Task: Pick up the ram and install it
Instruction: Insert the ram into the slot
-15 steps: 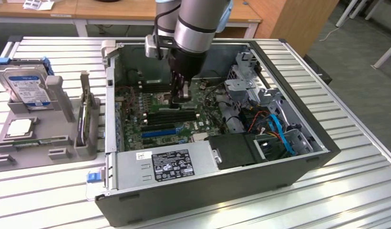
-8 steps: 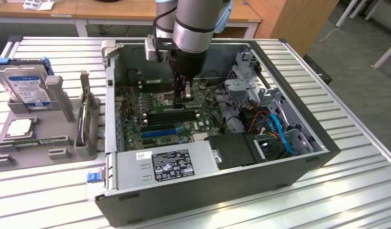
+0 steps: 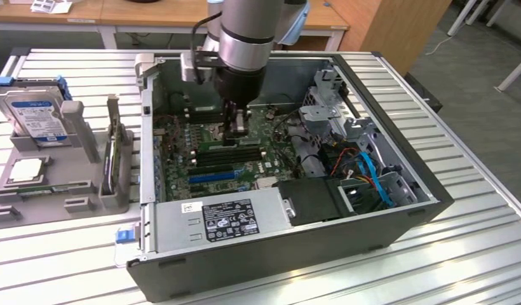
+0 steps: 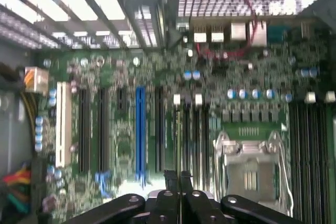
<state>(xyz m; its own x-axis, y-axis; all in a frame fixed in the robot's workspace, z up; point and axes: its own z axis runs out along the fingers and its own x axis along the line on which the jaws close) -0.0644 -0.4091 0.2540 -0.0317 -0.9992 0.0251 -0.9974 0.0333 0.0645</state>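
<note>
My gripper [image 3: 236,132] is down inside the open computer case, its tips just above the motherboard's [image 3: 211,166] black memory slots [image 3: 229,154]. In the wrist view the two fingers [image 4: 169,199] are pressed together and the thin edge of a ram stick shows between them. Black slots with white end clips [image 4: 190,129] run straight ahead of the tips. I cannot tell whether a ram sits in the slot under the gripper. A long narrow green ram stick [image 3: 50,189] lies flat in the grey fixture on the exterior view's left, far from the gripper.
The case's walls [image 3: 148,127] enclose the gripper. The power supply [image 3: 222,219] is at the near side, and the drive cage with blue and orange cables [image 3: 371,171] is to the exterior view's right. A hard drive [image 3: 36,114] and a grey upright holder [image 3: 116,159] stand left of the case. An empty processor socket [image 4: 251,174] lies beside the slots.
</note>
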